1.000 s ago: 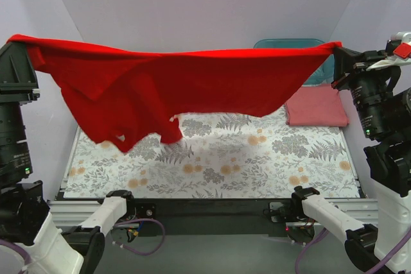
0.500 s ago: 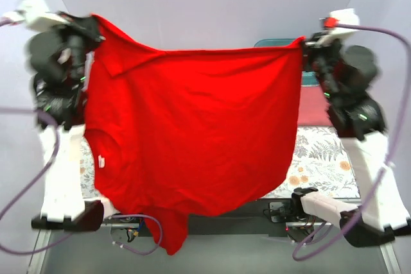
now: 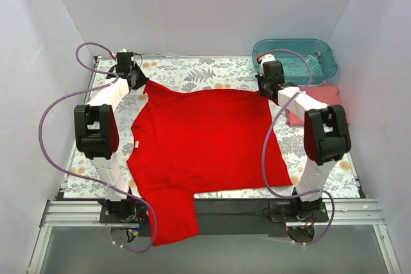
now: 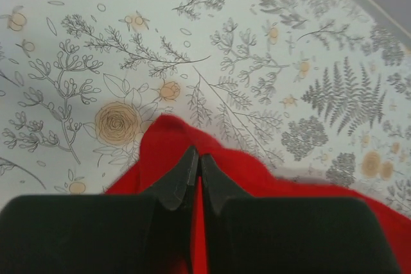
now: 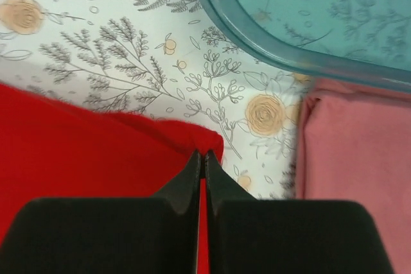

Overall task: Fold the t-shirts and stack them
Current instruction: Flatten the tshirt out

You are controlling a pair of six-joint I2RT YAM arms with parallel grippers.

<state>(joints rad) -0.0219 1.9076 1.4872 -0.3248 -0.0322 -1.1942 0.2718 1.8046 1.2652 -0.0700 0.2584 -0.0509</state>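
Observation:
A bright red t-shirt (image 3: 202,139) is spread out over the floral table, its far edge still held up in the air and its near part hanging over the front edge. My left gripper (image 3: 140,81) is shut on its far left corner (image 4: 173,139), pinching red cloth between the fingers. At the far right corner (image 5: 192,139), my right gripper (image 3: 266,88) is shut on the cloth in the same way. A salmon-pink t-shirt (image 3: 327,97), folded into a flat rectangle (image 5: 359,171), rests at the right side of the table, partly behind my right arm.
A translucent teal tub (image 3: 295,56) stands at the back right, just beyond the pink shirt; its rim (image 5: 270,43) is close ahead of my right gripper. Grey walls enclose the table on three sides. The floral cloth (image 3: 192,72) shows bare behind the red shirt.
Both arms swung the red shirt from hanging high in the air, forward and down. It now hangs over the table, its far edge still in the air, with both grippers low at its far corners.

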